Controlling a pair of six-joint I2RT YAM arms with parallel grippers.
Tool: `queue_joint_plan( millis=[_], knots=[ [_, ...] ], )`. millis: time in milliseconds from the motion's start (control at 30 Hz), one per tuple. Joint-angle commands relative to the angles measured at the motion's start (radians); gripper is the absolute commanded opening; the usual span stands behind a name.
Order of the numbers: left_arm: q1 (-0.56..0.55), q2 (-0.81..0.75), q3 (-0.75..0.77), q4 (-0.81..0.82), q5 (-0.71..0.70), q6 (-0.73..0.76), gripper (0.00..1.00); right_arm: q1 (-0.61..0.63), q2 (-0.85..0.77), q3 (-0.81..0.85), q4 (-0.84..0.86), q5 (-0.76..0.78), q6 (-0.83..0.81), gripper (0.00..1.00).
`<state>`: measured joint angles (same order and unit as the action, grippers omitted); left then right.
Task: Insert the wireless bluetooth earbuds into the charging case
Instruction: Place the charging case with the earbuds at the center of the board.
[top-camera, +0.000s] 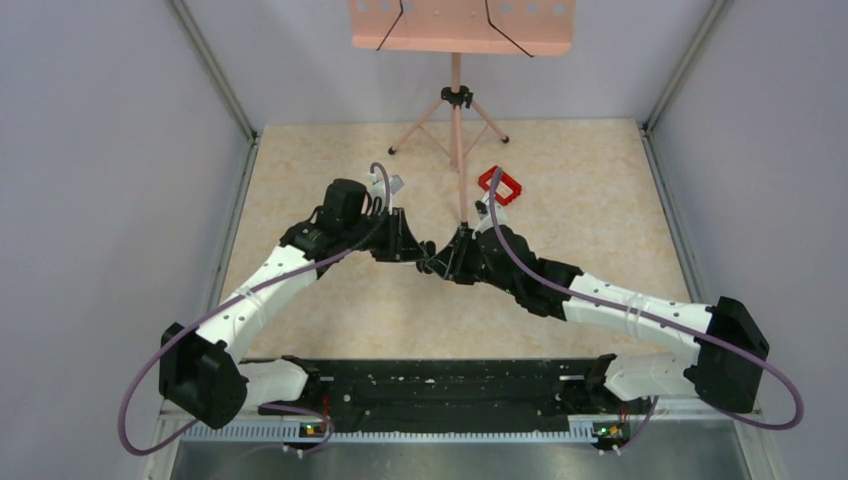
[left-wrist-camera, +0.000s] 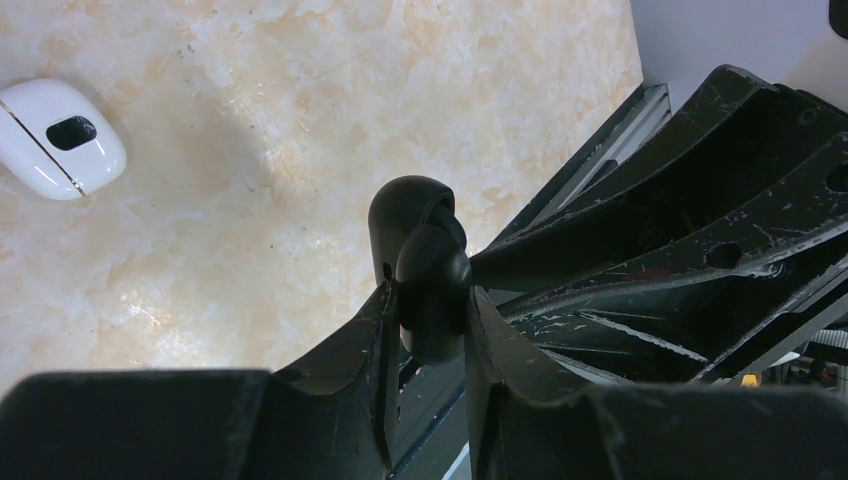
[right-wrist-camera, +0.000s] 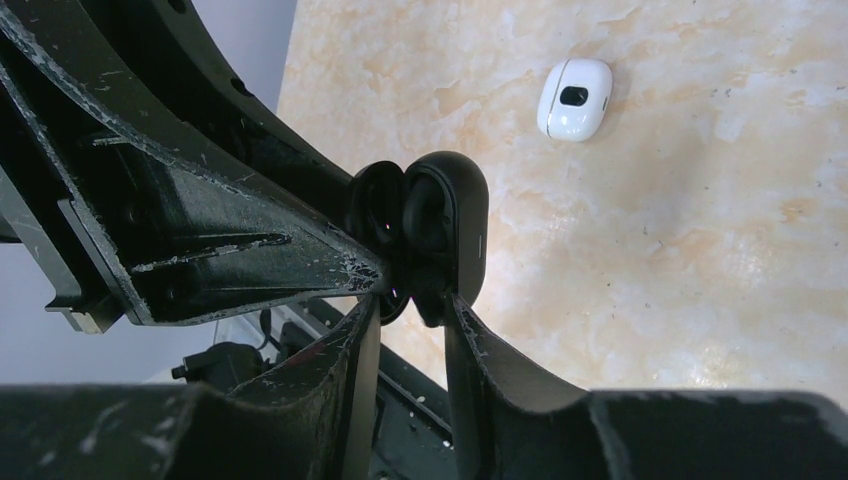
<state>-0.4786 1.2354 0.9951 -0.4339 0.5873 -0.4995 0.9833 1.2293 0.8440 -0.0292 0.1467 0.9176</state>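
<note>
Charging case (right-wrist-camera: 452, 215) hangs open between the meeting tips, long axis along the fingers. Right gripper (right-wrist-camera: 412, 300) clamps its lower end; left gripper (left-wrist-camera: 430, 295) pinches it too. No earbud is distinguishable.

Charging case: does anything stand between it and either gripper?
Nothing visible does. The left gripper and the right gripper both clamp the charging case, its lid open, over the table. The white object lies well aside.

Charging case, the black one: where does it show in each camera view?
Top external: charging case near centre, where both grippers meet.
Left wrist: centre, in the left gripper.
Right wrist: centre, open, in the right gripper.
Shared landmark: white case, upper left in left wrist, upper right in right wrist.
</note>
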Motion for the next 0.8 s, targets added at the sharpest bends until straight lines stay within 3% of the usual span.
queue_joint_plan(
  millis=[0,367,567,767],
  knots=[
    [0.003,-0.008,0.039,0.022,0.024,0.004,0.0,-0.007,0.004,-0.003,0.047,0.0,-0.003,0.28],
    [0.002,-0.016,0.037,0.025,0.018,0.003,0.0,-0.007,0.01,0.001,0.036,0.004,-0.003,0.23],
    [0.003,-0.007,0.029,0.026,0.012,0.006,0.0,-0.007,-0.015,0.01,0.033,-0.008,-0.025,0.44],
    [0.004,0.003,0.036,0.016,0.023,0.013,0.0,-0.009,-0.165,-0.05,0.071,0.03,-0.067,0.52]
  ],
)
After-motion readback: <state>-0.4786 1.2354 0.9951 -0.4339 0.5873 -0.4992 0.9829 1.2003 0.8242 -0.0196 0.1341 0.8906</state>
